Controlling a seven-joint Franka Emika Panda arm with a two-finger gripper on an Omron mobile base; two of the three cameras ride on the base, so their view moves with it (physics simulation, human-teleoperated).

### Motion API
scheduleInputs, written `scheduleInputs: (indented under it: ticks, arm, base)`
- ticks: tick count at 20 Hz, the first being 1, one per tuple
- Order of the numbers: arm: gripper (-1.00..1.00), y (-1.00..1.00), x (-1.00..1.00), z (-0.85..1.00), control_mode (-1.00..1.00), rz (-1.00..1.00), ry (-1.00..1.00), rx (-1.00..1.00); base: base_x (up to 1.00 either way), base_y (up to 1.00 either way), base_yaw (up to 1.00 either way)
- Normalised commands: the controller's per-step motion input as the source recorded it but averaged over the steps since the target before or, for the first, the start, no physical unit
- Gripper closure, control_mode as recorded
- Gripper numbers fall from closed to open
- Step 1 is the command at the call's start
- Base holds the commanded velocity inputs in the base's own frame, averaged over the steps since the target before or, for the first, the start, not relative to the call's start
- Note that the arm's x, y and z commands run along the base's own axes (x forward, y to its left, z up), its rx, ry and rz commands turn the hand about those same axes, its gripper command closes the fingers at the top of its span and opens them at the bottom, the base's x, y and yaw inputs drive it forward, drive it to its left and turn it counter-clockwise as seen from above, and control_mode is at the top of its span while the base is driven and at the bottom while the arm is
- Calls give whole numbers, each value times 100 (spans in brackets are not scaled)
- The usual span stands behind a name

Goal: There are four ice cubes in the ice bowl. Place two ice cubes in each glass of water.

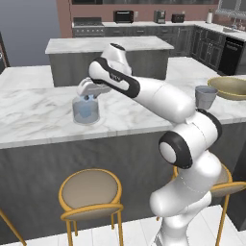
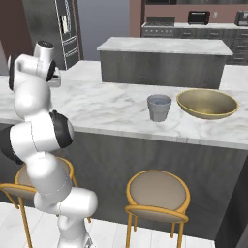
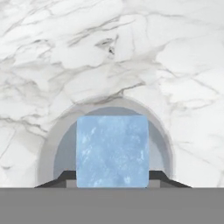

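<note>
Arm: I see it reaching left, low over the marble surface (image 1: 43, 115) | End effector (image 1: 89, 96): pointing down above the left glass (image 1: 85, 113), grasping an ice cube (image 3: 113, 151) | Other glass (image 2: 159, 107): beside the ice bowl (image 2: 207, 103).

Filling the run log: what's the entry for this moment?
hand: shut on ice cube | position: over left glass | ice bowl: apart

The ice cube (image 3: 113, 151) between my fingertips (image 3: 65, 177) hides most of the glass (image 3: 57, 148) below; my fingers' length is cut off.
</note>
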Motion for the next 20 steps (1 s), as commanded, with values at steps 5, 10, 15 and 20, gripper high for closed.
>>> scheduleInputs:
  ticks: [5, 10, 15, 20]
  arm:
    - [100, 0, 3, -14, -100, 0, 0, 0]
    - [-100, 1, 0, -5, -100, 0, -1, 0]
    - [-100, 0, 0, 0, -100, 0, -6, 0]
    - [-100, 0, 0, 0, -100, 0, -9, 0]
  base:
    - [0, 0, 0]
    - [0, 0, 0]
    - [0, 0, 0]
    - [0, 0, 0]
